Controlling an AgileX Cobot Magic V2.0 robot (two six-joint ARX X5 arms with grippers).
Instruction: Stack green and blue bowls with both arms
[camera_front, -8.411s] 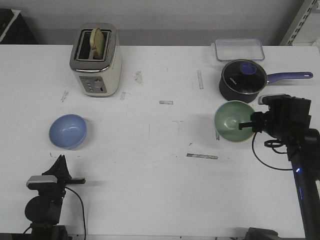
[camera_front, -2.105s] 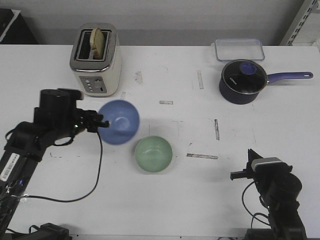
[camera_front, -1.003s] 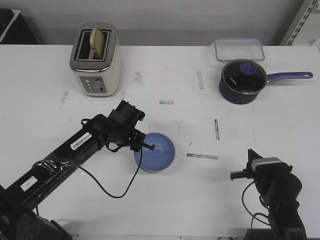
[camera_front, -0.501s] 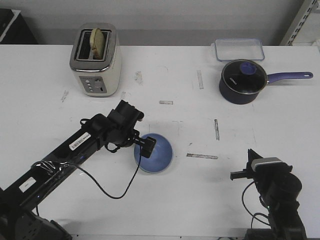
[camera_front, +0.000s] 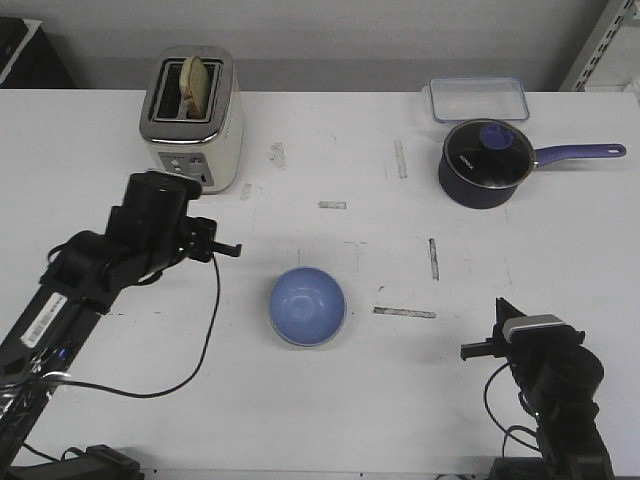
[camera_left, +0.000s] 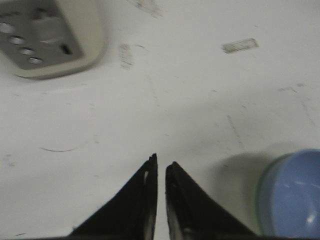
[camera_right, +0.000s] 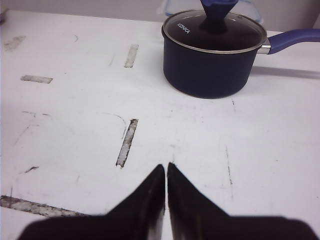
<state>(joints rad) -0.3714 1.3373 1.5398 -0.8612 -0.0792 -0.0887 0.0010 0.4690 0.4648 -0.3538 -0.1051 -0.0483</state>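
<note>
Sitting nested in the green bowl (camera_front: 279, 333), the blue bowl (camera_front: 307, 304) looks stacked; both grippers (camera_left: 160, 167) (camera_right: 166, 170) hang pinched together, empty, well apart from it.

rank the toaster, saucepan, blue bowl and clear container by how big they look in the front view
1. toaster, largest
2. saucepan, counting its long handle
3. clear container
4. blue bowl

The last two look close; the container sits farther from the camera, so that order is unsure.

White table (camera_front: 330, 140) — toaster (camera_front: 192, 120), saucepan (camera_front: 485, 163), clear container (camera_front: 478, 99), stacked bowls (camera_front: 307, 306).
</note>
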